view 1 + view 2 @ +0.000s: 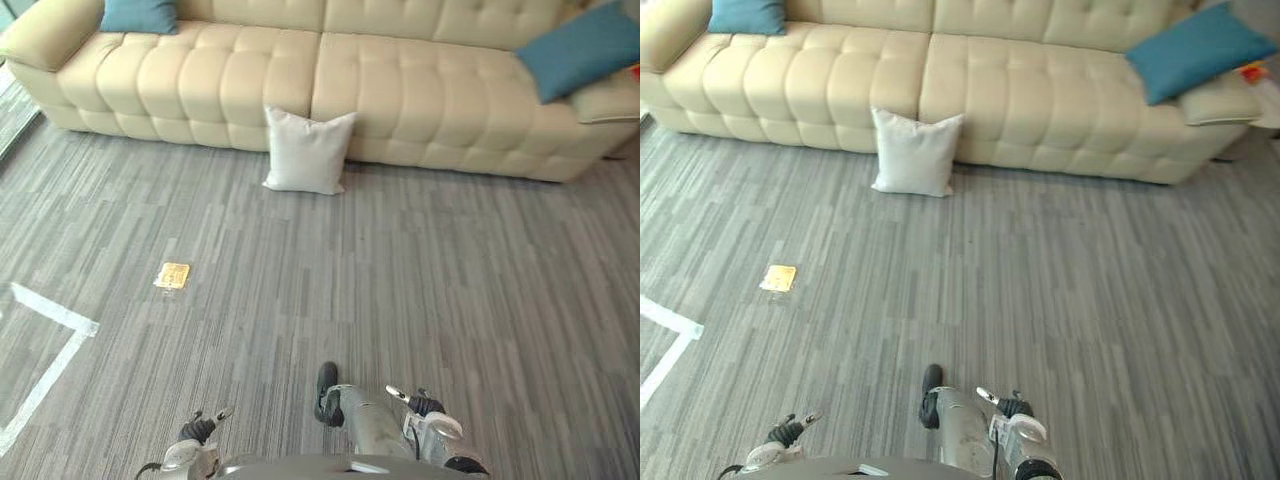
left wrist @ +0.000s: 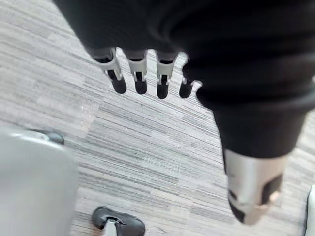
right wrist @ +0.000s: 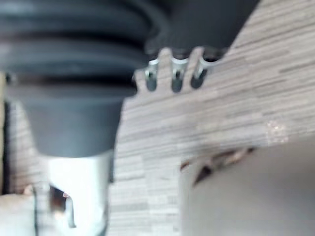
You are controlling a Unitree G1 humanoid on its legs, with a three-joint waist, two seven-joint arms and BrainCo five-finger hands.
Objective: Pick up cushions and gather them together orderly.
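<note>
A white cushion [image 1: 307,150] stands on the grey floor, leaning against the front of the cream sofa [image 1: 420,90] near its middle. One teal cushion [image 1: 138,15] rests on the sofa's left end. Another teal cushion [image 1: 585,50] lies tilted on the right end by the armrest. My left hand [image 2: 139,73] hangs over bare floor with straight fingers and the thumb [image 2: 251,191] apart, holding nothing. My right hand [image 3: 175,78] also points down at the floor, fingers straight and empty. Both hands are far from the cushions.
A small yellow card [image 1: 172,275] lies on the floor left of centre. White tape lines [image 1: 50,330] mark the floor at the left. A wide stretch of striped grey floor [image 1: 400,280] separates me from the sofa.
</note>
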